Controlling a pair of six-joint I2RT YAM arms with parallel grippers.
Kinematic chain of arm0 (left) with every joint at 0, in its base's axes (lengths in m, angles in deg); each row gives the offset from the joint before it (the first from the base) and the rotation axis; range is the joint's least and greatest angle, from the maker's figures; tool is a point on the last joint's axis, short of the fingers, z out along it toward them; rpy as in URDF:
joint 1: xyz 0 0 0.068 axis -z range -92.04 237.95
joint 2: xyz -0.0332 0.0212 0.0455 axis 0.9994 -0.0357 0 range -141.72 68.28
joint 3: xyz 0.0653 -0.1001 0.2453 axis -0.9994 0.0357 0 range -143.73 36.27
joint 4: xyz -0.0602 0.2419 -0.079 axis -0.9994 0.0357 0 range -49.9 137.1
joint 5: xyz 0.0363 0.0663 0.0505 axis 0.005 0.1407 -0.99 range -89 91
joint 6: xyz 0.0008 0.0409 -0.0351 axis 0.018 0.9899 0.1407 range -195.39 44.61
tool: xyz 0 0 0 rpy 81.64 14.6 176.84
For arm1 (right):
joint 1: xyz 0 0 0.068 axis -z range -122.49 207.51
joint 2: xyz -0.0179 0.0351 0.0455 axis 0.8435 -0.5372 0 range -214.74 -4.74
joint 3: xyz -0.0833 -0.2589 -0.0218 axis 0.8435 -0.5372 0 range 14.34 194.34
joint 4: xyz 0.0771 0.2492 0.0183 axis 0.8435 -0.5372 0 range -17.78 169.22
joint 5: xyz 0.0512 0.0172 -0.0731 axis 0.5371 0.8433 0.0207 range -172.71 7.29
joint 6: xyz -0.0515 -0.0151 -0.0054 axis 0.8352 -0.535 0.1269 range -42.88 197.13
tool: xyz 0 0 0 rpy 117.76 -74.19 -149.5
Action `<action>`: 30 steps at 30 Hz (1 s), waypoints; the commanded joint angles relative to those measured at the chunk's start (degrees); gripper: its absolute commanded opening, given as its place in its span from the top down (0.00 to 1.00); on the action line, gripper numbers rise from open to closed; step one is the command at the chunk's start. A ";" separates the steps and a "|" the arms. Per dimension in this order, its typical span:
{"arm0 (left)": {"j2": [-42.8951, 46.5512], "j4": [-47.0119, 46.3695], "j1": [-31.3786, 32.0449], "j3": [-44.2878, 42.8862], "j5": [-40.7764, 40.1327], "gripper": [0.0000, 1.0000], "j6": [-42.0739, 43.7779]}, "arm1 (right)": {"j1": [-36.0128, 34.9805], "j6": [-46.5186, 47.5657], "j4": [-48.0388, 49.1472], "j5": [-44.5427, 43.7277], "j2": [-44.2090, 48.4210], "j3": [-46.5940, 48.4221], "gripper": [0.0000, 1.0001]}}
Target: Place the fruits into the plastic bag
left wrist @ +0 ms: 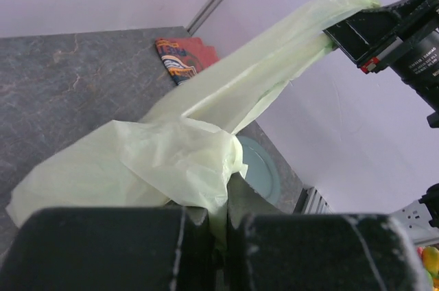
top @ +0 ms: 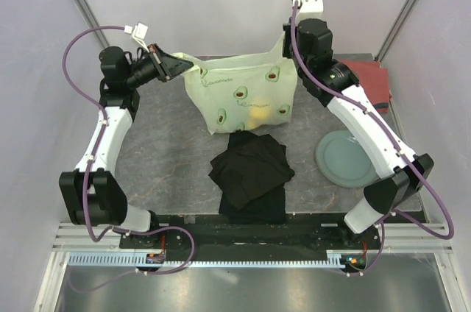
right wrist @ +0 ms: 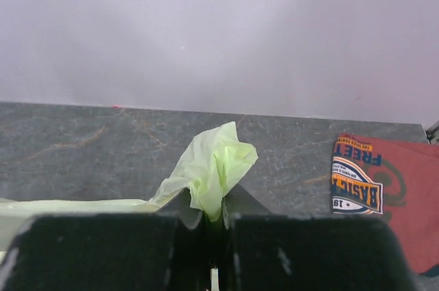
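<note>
Now, left hand and right hand pinch the plastic bag over grey table, pale walls.

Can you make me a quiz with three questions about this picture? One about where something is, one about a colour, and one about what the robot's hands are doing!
1. What are the left hand and the right hand doing?
A. both open in the air
B. both shut on the plastic bag
C. both holding a cup

2. What colour is the folded cloth in front of the bag?
A. white
B. blue
C. black

3. Where is the grey-green plate?
A. on the table, to the right of the cloth
B. inside the bag
C. on top of the cloth

Answers:
1 B: each wrist view shows pale green plastic pinched between closed fingers.
2 C: from above, the cloth looks plain black.
3 A: it lies flat on the tabletop, apart from the cloth.
</note>
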 commanded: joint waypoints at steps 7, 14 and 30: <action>-7.95 -0.99 0.29 -0.20 0.95 0.98 4.19 | 2.95 1.04 0.92 1.65 -1.69 -9.12 1.00; -6.55 -1.17 0.82 -2.04 0.77 0.98 4.81 | 3.12 1.13 0.66 1.91 -0.54 -6.75 1.00; 6.45 5.50 0.82 4.19 -11.25 0.03 13.85 | 3.12 1.04 2.68 8.85 13.86 -17.73 0.02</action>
